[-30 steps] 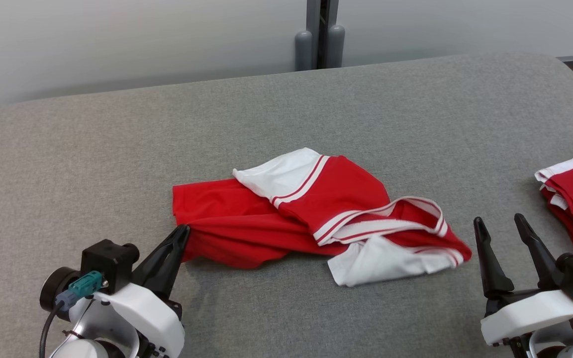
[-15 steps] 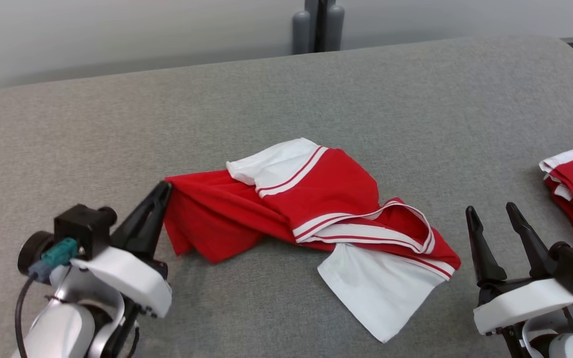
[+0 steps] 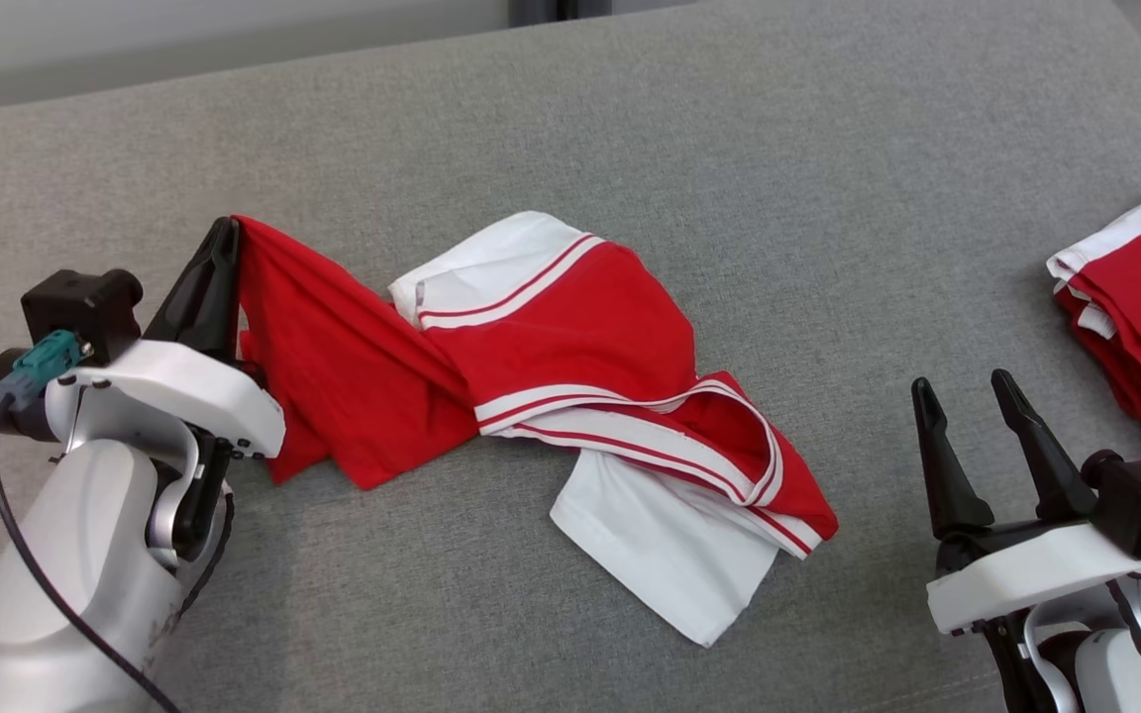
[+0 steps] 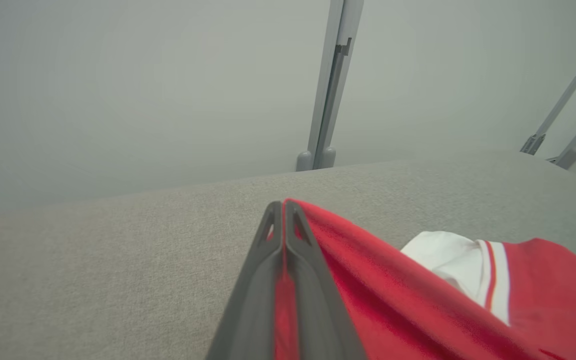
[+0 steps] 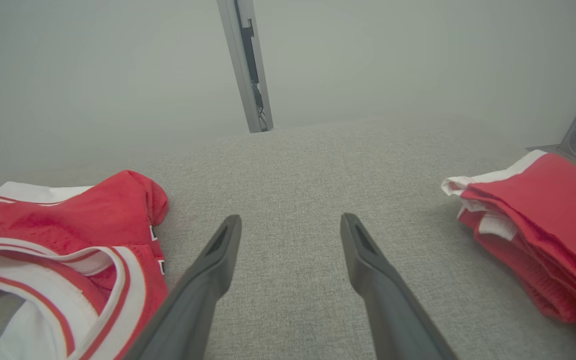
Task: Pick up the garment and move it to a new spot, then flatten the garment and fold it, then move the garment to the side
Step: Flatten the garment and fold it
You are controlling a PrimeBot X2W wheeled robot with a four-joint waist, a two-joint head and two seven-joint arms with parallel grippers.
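**Robot Has Jersey by One Edge; Flattening and Folding Not Yet Begun**

The left gripper [image 3: 227, 230] of a wheeled two-armed robot pinches a red edge of a red-and-white jersey [image 3: 570, 337]. Its two dark fingers are pressed together on the cloth, and the left wrist view shows a strip of red caught between them. The pinched edge is raised off the grey padded surface [image 3: 729, 129] at the robot's left. The rest of the jersey trails rightward across the middle of the surface, twisted and bunched, with a white panel lying flat on the near side and a striped opening gaping beside it. The right gripper [image 3: 960, 384] hangs at the lower right, fingers spread with nothing between them, near the jersey's right end but apart from it. Further right, a stack of folded red-and-white garments [image 3: 1140, 317] sits by the surface's edge. The job looks to be at its first stage: the jersey is gripped and partly lifted, but most of it rests on the surface, so the move to a new spot appears incomplete. Spreading it flat, folding it and setting it aside all seem left to do
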